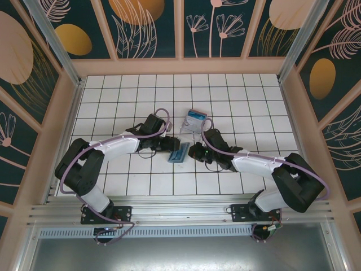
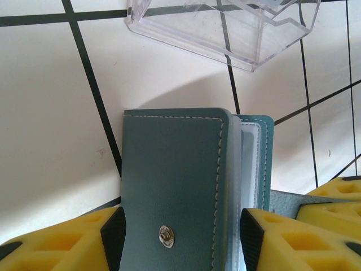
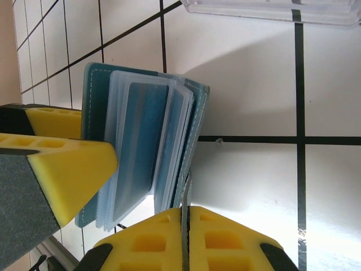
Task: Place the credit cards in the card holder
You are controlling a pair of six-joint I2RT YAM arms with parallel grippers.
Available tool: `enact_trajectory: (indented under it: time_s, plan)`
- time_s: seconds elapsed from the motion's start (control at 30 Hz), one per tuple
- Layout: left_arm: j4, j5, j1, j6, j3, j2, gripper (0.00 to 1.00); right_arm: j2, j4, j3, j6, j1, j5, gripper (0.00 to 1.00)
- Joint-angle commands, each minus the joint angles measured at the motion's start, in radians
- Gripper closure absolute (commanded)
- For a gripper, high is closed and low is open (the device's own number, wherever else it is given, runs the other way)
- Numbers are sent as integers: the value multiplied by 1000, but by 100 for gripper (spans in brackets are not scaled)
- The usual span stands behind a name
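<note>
The teal card holder (image 1: 179,153) stands half open on the tiles between both grippers. In the left wrist view its snap-button cover (image 2: 169,180) fills the gap of my left gripper (image 2: 182,237), and both black pads stand at its sides. My right gripper (image 3: 186,226) is shut on a thin grey strip at the holder's outer cover (image 3: 194,130). The fanned clear sleeves are empty. A blue card (image 1: 196,116) lies in the clear box behind.
The clear plastic box (image 1: 194,121) stands one tile beyond the holder, close to both wrists (image 2: 225,28) (image 3: 271,11). A yellow finger of the left gripper (image 3: 62,169) shows beside the holder in the right wrist view. Wooden walls ring the white tiled floor (image 1: 113,101).
</note>
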Motion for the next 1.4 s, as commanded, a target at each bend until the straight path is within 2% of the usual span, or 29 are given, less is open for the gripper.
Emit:
enact_trajectory:
  time_s: [0.0,0.17,0.43,1.0,1.23,1.37]
  plan:
    - [24,22,-3,-21,-9,-14,38,-10,34,-11,3,-5,3,94]
    - [26,13,-3,-21,-17,-8,36,-7,39,-3,2,-5,-2,94]
    - [29,-7,-3,-13,-26,9,38,-13,34,-5,2,-5,0,94]
    - [42,41,-3,-1,-30,58,35,-11,29,57,-2,16,-17,94]
    - [33,23,-4,11,-26,92,38,-4,36,49,5,16,-19,94]
    - [34,27,-4,11,-29,101,36,-7,31,50,2,15,-14,94]
